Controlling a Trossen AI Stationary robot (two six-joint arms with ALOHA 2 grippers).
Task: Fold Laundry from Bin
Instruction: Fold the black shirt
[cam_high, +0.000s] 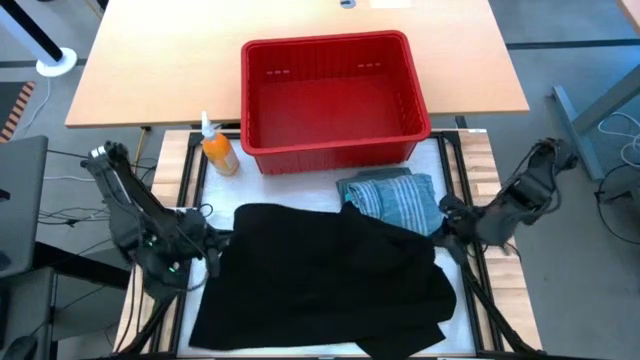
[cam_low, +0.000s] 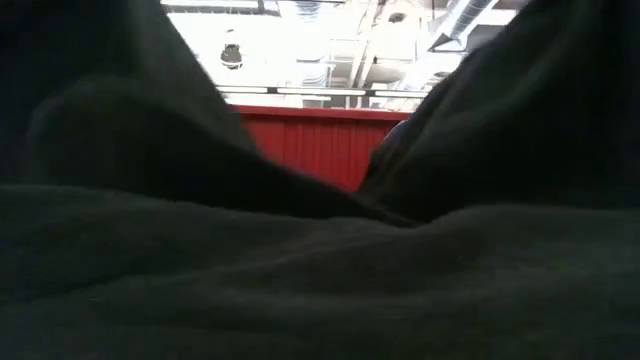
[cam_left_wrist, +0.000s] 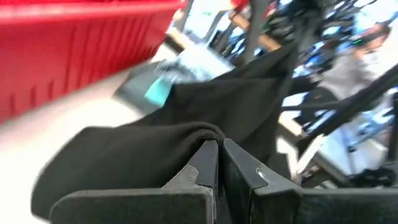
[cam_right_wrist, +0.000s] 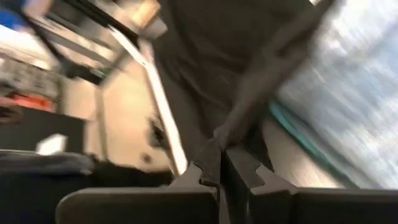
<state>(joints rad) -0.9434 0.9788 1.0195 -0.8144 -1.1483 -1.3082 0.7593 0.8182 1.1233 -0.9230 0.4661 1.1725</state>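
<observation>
High view: the red bin (cam_high: 330, 95) is seen standing at the far side of the work surface, with no laundry visible inside it. A large black garment (cam_high: 320, 280) is spread over the white mat (cam_high: 225, 195) in front of the bin. Between the two, a folded striped shirt (cam_high: 400, 200) is laid on top of a turquoise piece, just beside the black garment's far right corner. An orange bottle (cam_high: 218, 150) is stood by the bin's left corner. The left gripper (cam_high: 212, 248) is placed at the black garment's left edge, the right gripper (cam_high: 443, 228) at its right edge.

Low view: most of the picture is filled by dark cloth (cam_low: 320, 280); a strip of the red bin (cam_low: 310, 145) is seen through a gap behind it.

Left wrist view: the left gripper (cam_left_wrist: 219, 162) is clamped tight on a fold of the black garment (cam_left_wrist: 161, 143), with the bin (cam_left_wrist: 74, 50) behind and a turquoise scrap (cam_left_wrist: 157, 92) showing at the cloth's edge.

Right wrist view: the right gripper (cam_right_wrist: 221, 163) is pinched on a raised strand of black garment (cam_right_wrist: 261, 81), with striped cloth (cam_right_wrist: 348, 93) beside it.
</observation>
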